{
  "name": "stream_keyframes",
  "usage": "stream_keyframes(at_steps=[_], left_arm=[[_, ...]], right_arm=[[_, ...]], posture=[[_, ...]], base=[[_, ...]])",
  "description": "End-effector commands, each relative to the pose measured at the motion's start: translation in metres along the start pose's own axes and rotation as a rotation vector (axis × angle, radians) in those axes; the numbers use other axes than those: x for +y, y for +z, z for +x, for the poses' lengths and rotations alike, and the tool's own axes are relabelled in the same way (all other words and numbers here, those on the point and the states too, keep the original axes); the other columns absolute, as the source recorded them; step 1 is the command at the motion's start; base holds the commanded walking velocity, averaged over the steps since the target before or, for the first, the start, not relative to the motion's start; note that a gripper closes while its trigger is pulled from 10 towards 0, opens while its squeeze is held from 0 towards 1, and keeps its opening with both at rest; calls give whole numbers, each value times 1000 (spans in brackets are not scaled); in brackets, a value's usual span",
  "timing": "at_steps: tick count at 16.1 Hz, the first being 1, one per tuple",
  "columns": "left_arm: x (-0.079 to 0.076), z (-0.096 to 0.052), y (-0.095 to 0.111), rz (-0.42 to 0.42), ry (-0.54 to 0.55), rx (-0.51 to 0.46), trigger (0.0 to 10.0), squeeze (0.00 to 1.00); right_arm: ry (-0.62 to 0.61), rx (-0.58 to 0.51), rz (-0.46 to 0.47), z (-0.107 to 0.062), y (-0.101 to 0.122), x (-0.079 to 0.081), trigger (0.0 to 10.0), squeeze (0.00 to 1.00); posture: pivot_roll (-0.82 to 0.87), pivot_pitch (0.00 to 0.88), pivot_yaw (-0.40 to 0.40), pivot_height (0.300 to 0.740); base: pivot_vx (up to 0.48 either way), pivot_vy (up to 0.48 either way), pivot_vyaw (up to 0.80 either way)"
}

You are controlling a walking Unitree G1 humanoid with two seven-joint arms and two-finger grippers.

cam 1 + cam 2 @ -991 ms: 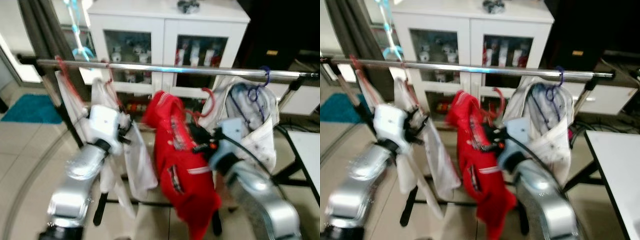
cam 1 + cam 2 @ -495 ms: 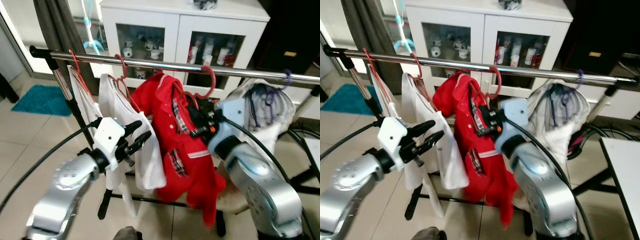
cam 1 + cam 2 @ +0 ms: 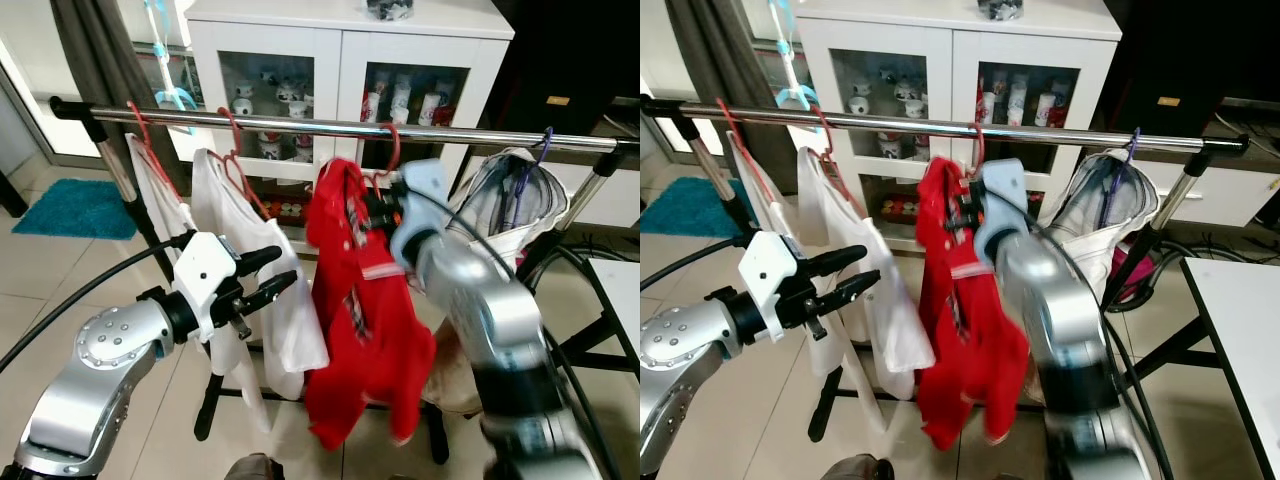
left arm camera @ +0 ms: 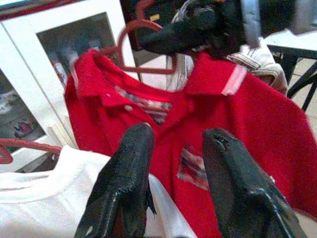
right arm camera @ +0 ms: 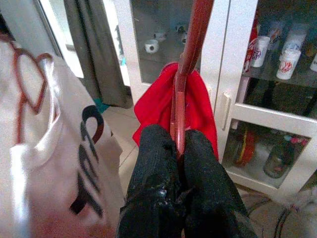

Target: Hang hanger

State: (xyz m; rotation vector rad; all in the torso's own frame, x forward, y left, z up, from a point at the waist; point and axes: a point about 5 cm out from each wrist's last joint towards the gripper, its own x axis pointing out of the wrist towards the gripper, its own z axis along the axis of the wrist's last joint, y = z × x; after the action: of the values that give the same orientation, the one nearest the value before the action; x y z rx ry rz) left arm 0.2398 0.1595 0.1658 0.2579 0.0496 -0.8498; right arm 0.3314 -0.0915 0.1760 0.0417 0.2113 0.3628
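Red hanger [image 5: 185, 74] hook top cropped, right gripper [image 5: 171, 148] clamping

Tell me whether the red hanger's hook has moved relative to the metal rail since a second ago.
Yes. The red hanger hook, earlier below the metal rail, now sits over it, held by the right gripper clamped on its neck.

White shirts [image 3: 255, 270] are crowding the rail [image 3: 300, 124] on the left; the red shirt [image 3: 360, 300] is hanging just beside them, leaving little gap. A bare stretch of rail is lying open between the red hanger [image 3: 388, 150] and the white garment [image 3: 515, 195] on the right. The left claw [image 3: 262, 277] is hovering open before the shirts.
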Motion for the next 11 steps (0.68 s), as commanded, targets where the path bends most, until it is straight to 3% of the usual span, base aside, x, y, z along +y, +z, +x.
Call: stream_keyframes(at_steps=[1,5,11], left_arm=[[2,-3,1,-2,-9,3,10000,0],[0,-5,1,-5,-16,3,10000,0],[-2,-5,1,-13,-32,4,10000,0]], right_arm=[[-6,-41,-28,10,14,-3,10000,0],[-10,64,-14,32,4,-11,10000,0],[-8,156,-19,48,-3,-14,10000,0]], posture=[[94,61,5,740],[95,65,-1,740],[94,65,-2,740]], base=[[0,0,0],[0,0,0],[0,0,0]])
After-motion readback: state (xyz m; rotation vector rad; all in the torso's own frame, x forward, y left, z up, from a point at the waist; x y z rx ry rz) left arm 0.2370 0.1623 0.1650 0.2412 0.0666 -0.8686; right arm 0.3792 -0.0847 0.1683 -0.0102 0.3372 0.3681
